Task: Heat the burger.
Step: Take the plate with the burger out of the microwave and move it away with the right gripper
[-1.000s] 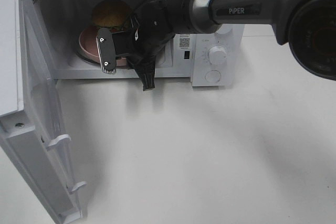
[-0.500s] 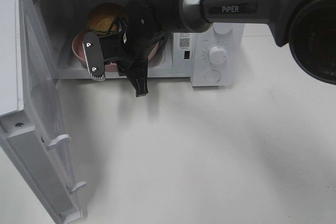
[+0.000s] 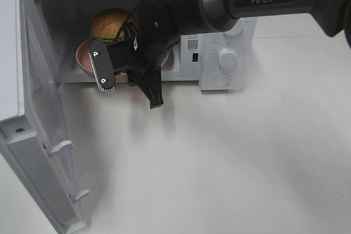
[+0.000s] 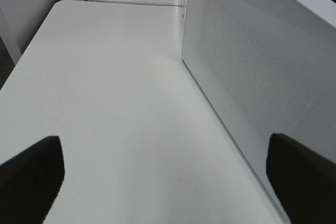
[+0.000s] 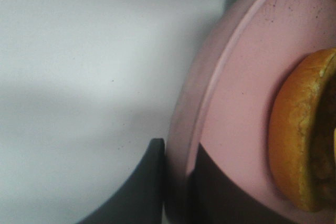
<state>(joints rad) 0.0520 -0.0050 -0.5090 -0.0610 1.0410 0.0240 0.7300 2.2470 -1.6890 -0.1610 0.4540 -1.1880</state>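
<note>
The burger (image 3: 112, 24), with an orange-brown bun and green lettuce, sits on a round pink plate (image 3: 83, 57) inside the open white microwave (image 3: 241, 36). My right gripper (image 3: 102, 72) reaches across into the opening and is shut on the plate's front rim. The right wrist view shows its dark fingers (image 5: 144, 190) on both sides of the pink rim (image 5: 210, 103), with the bun (image 5: 299, 145) at the frame's edge. My left gripper (image 4: 168, 182) is open and empty over the table beside the door; it does not show in the exterior high view.
The microwave door (image 3: 38, 108) stands wide open at the left, reaching toward the table's front. Control knobs (image 3: 227, 57) are on the microwave's right panel. The white table (image 3: 219, 163) lies in front. The door's perforated panel (image 4: 252, 77) is close to my left gripper.
My right gripper, with plate and burger, has shifted slightly toward the microwave's front edge. The forearm has swung higher in the view.
</note>
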